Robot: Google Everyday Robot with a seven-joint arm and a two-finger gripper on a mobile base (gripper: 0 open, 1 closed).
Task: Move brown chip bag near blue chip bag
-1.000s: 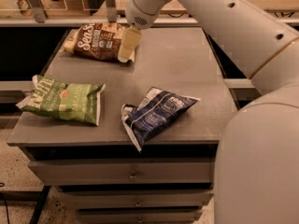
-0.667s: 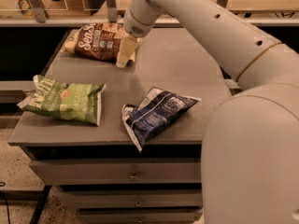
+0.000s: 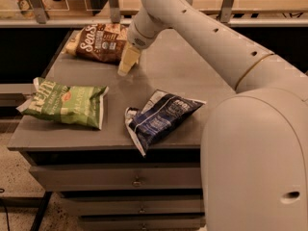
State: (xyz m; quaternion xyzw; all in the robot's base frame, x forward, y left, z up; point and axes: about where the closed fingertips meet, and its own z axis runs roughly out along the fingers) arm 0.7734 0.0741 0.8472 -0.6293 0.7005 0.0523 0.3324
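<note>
Lower and further forward than a second ago, the cream gripper [image 3: 126, 65] sits just beside the dark brown snack bag [image 3: 98, 42]; whether it is open or closed cannot be told. That bag lies unmoved at the back of the grey desk [image 3: 183, 76], well apart from the navy-blue glossy bag [image 3: 161, 119], so the grasp is probably yet to come.

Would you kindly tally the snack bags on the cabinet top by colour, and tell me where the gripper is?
brown chip bag: 1
green bag: 1
blue chip bag: 1
Total: 3 bags
The gripper is low over the cabinet top, at the brown chip bag's right edge.
</note>
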